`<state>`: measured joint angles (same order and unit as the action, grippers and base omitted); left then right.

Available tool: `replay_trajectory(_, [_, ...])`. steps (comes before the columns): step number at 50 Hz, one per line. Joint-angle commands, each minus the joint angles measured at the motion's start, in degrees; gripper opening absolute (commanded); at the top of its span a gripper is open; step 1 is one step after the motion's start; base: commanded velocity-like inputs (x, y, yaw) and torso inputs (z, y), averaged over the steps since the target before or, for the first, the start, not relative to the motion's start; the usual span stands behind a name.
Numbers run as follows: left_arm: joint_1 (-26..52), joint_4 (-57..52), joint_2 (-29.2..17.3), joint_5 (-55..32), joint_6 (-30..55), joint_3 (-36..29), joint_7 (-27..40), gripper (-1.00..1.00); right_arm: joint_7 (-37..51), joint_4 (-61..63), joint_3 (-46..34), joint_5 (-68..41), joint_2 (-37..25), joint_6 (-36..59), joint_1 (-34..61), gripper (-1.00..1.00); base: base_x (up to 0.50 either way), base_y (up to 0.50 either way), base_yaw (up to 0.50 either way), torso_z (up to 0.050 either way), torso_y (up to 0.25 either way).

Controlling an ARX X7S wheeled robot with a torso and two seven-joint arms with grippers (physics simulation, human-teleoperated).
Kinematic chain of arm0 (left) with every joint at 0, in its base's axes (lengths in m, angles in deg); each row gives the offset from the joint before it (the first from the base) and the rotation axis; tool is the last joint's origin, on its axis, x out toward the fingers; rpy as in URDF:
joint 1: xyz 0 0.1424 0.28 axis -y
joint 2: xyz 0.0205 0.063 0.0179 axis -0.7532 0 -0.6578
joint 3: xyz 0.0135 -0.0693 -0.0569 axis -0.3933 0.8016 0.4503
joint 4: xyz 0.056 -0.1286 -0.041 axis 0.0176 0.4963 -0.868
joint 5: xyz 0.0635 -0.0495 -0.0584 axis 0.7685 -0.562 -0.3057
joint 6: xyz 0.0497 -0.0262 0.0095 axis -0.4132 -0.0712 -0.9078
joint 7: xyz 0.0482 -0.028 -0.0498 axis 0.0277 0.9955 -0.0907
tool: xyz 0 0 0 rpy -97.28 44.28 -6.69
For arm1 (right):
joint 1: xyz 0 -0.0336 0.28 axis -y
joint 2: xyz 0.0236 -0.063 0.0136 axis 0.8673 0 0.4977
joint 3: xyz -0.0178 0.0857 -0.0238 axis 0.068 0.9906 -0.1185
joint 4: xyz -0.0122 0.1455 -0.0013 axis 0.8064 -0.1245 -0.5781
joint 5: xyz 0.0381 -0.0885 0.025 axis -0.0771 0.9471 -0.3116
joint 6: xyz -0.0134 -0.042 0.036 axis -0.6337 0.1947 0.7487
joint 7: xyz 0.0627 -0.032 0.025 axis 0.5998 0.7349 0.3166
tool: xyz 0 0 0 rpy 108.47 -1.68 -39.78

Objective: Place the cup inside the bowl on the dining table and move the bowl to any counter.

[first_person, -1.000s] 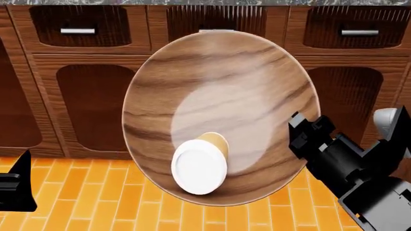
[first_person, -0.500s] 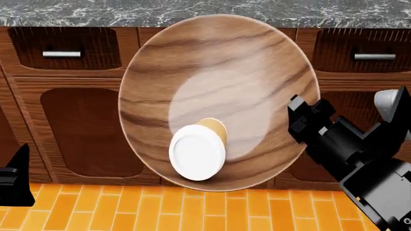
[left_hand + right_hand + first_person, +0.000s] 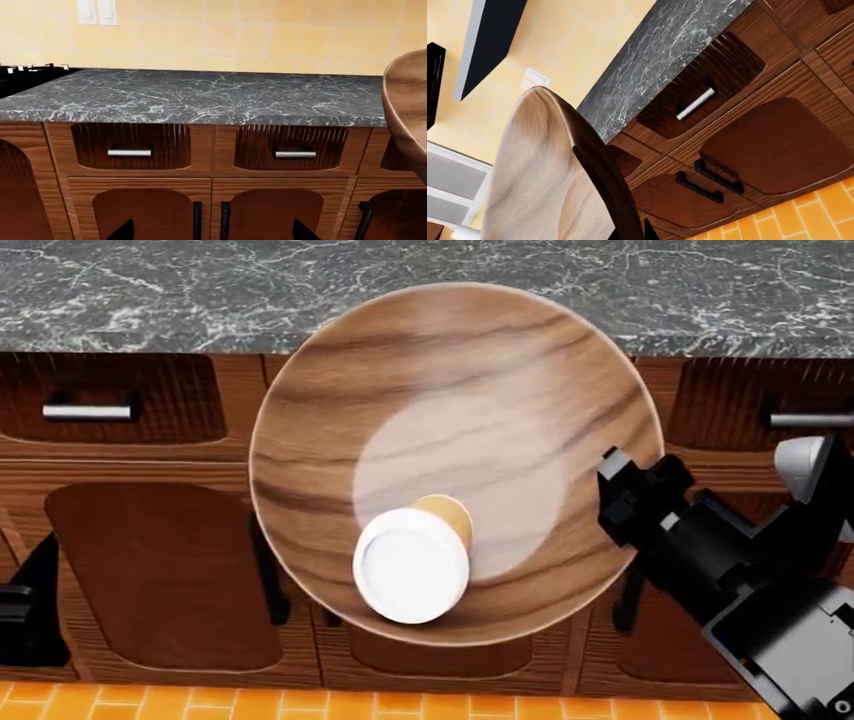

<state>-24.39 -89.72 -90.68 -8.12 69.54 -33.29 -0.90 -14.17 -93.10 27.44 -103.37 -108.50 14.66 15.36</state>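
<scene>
From the head camera I see the bowl [image 3: 454, 440] held up in the air in front of the cabinets, tilted so its whole wooden inside faces me. The cup [image 3: 416, 558] lies inside it, low against the near wall, white lid turned toward me and the tan body pointing back into the bowl.

My right gripper [image 3: 627, 502] is at the bowl's right rim, its black fingers [image 3: 641, 480] pressed onto the edge, so I read it as clamped on the bowl. In the right wrist camera the bowl [image 3: 540, 170] fills the near side edge-on, with a dark finger lying along the rim; the contact itself is too close to make out clearly.

The counter [image 3: 147, 290] runs across the top of the head view, black marble with white veins, and the far rim of the bowl overlaps its front edge. Below it are brown cabinets [image 3: 160, 570] with metal drawer handles, and a strip of orange floor [image 3: 400, 705] at the bottom.

My left gripper [image 3: 208, 231] shows only as two dark fingertips at the edge of its wrist camera, set well apart and holding nothing. That camera looks straight at the counter [image 3: 193, 97] backed by tan tiles [image 3: 267, 35], with the bowl's rim [image 3: 403, 107] just showing at one side
</scene>
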Motion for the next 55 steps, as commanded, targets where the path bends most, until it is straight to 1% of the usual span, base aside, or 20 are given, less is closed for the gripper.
replay_trajectory(1, [-0.18, 0.17, -0.03, 0.08, -0.25, -0.14, -0.16, 1.00, -1.05, 0.22, 0.49, -0.85, 0.02, -0.64, -0.14, -1.00, 0.50, 0.00, 0.00, 0.000, 0.000])
replay_trajectory(21, [0.00, 0.61, 0.73, 0.73, -0.74, -1.09, 0.02, 1.00, -0.86, 0.46, 0.63, -1.17, -0.07, -1.06, -0.27, -1.00, 0.50, 0.00, 0.00, 0.000, 0.002])
replay_trajectory(46, [-0.69, 0.03, -0.44, -0.37, -0.86, 0.18, -0.18, 1.00, -1.06, 0.48, 0.22, -1.33, 0.13, -1.22, -1.03, -1.00, 0.50, 0.00, 0.00, 0.000, 0.002])
replay_trajectory(55, [-0.66, 0.19, -0.16, -0.11, -1.01, -0.22, -0.05, 1.00, -0.96, 0.39, 0.16, -1.54, 0.06, -1.18, -1.28, -1.00, 0.50, 0.00, 0.00, 0.000, 0.001])
